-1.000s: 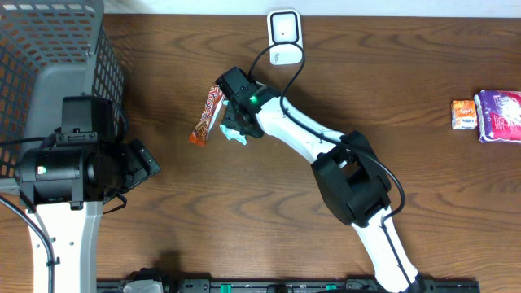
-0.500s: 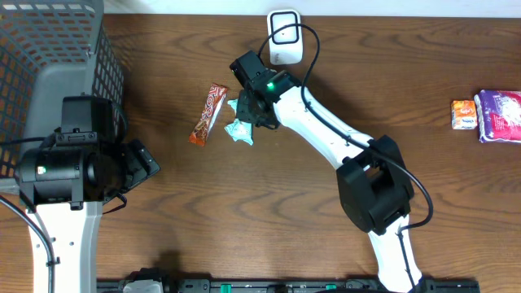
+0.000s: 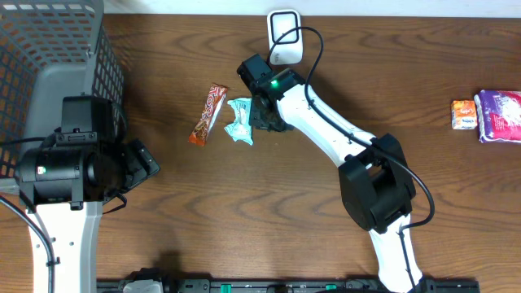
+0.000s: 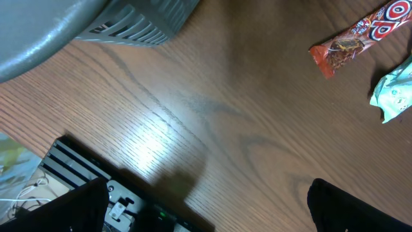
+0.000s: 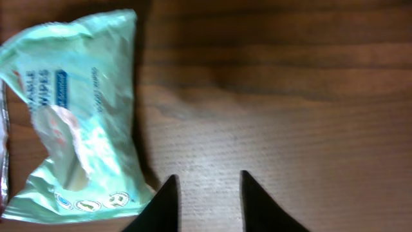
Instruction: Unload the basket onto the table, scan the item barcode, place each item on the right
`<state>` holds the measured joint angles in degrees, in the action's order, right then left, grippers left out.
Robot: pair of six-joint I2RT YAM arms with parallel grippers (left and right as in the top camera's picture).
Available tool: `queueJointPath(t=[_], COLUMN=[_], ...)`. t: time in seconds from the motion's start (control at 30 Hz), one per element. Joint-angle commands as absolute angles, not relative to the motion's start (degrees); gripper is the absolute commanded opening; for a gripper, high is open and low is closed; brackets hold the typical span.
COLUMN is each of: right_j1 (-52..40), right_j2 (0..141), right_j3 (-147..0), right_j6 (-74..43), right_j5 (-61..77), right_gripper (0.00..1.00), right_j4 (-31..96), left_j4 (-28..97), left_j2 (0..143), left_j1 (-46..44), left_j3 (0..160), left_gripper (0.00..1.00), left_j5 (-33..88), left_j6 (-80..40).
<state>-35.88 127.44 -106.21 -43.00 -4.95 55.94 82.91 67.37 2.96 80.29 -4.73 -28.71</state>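
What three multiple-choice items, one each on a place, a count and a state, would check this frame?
1. Where are the wipes?
A. held in the air
B. on the table, beside the bar
C. under the bar

2. How many items lie at the far right?
A. one
B. two
C. four

3. How is the right claw?
A. shut on the wipes
B. open and empty
C. shut on the bar

Key:
1 B, as the overhead view shows the wipes flat on the wood just right of the bar.
2 B, as only an orange pack and a purple pack lie there.
3 B, as the wrist view shows bare wood between its fingers, with the wipes off to the side.
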Motion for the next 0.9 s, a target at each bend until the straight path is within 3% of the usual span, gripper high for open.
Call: queueJointPath(t=[0.0, 0.07, 0.2, 0.6, 0.87], right_j1=[-35.88, -36.47, -38.00, -39.64, -39.46], right_j2=[126.67, 126.69, 127.02, 135.41, 135.35], right_j3=[-105.95, -105.93, -105.84, -105.82, -105.91], right_j6=[-42.61, -42.57, -42.57, -42.52, -39.99], right_j5=[-5.17, -3.97, -3.92, -4.01, -4.19], right_gripper=[0.34, 0.45, 0.50, 0.50, 0.21], right_j4=[53.91, 50.94, 45.95, 39.57, 41.71], left_j4=[83.13, 83.13, 83.13, 83.13, 83.13], left_j2=[67.33, 67.33, 67.33, 67.33, 67.33], left_j1=[3.27, 3.27, 3.27, 3.27, 3.27], left_j3=[80.29, 80.29, 80.29, 80.29, 80.29], left_gripper=[0.98, 0.98, 0.98, 0.98, 0.98], left_j5=[-5.63, -5.61, -5.61, -5.61, -5.61], left_j6=[-29.26, -29.26, -29.26, -29.26, -29.26])
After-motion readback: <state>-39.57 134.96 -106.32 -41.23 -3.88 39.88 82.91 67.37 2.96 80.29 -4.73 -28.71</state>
